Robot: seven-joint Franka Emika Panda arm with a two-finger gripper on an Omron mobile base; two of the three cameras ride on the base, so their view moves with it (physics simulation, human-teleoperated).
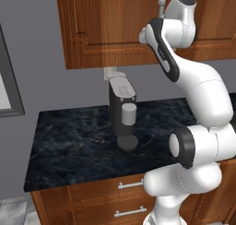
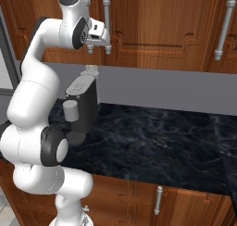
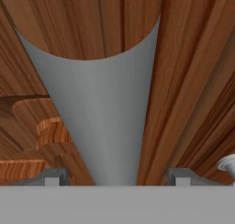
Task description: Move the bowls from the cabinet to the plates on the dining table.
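Where smooth silver bar handle (image 3: 108, 122) crosses panelled reddish wood cabinet (image 2: 152, 26), fingers (image 3: 181, 176) apart, straddling it

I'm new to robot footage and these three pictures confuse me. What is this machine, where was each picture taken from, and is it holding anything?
It is a white robot arm in a rendered kitchen. Two cameras sit behind it, one to its left and one to its right. The third rides on its hand and looks along the gripper. The arm reaches up to a closed wooden cabinet. In the hand view a silver bar handle runs between the two fingers, which stand apart on either side of it. I cannot tell if they touch it; nothing is gripped yet. On the black counter below stands a dark coffee machine.
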